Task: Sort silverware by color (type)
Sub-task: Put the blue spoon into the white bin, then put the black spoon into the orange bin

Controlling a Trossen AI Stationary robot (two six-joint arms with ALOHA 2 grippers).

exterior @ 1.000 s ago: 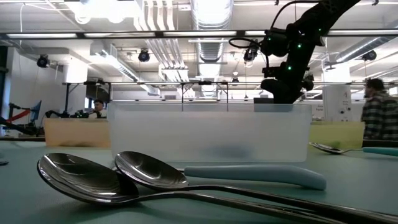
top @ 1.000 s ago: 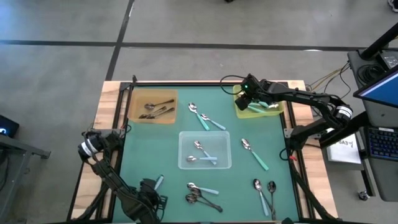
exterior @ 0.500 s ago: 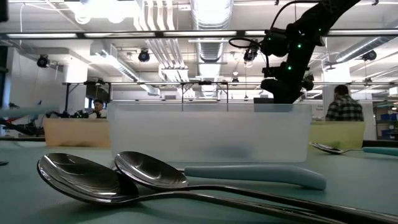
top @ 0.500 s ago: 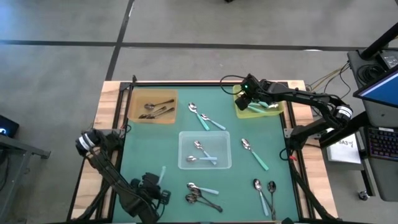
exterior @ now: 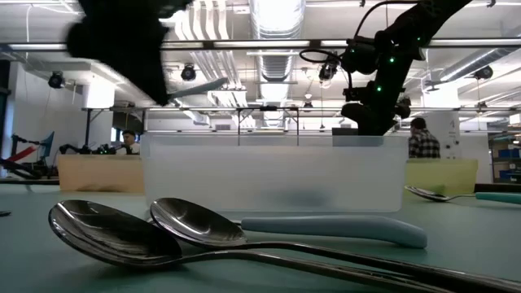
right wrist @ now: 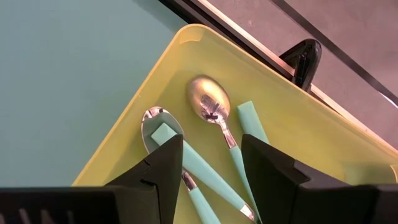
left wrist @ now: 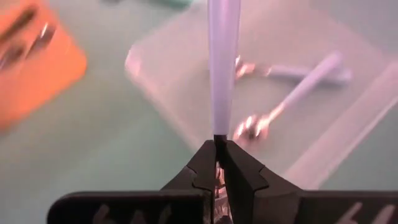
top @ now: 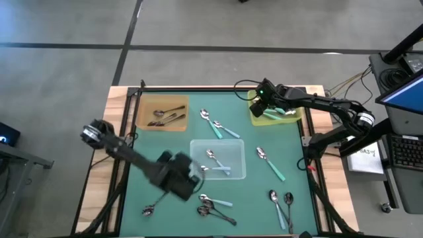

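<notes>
While gripped, pale-blue-handled spoon (left wrist: pixel 222 68), slim, straight

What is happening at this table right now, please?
The robot is sorting spoons by handle colour. The left gripper is shut on a pale-blue-handled spoon and holds it at the edge of the clear tray, where two such spoons lie. The right gripper is open above the yellow-green tray, which holds teal-handled spoons. More spoons lie on the mat.

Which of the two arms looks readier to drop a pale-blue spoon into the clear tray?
The left. Its claw is shut on a pale-blue spoon right beside the clear tray, which already holds two like it. The right claw is open and empty over the yellow-green tray.
</notes>
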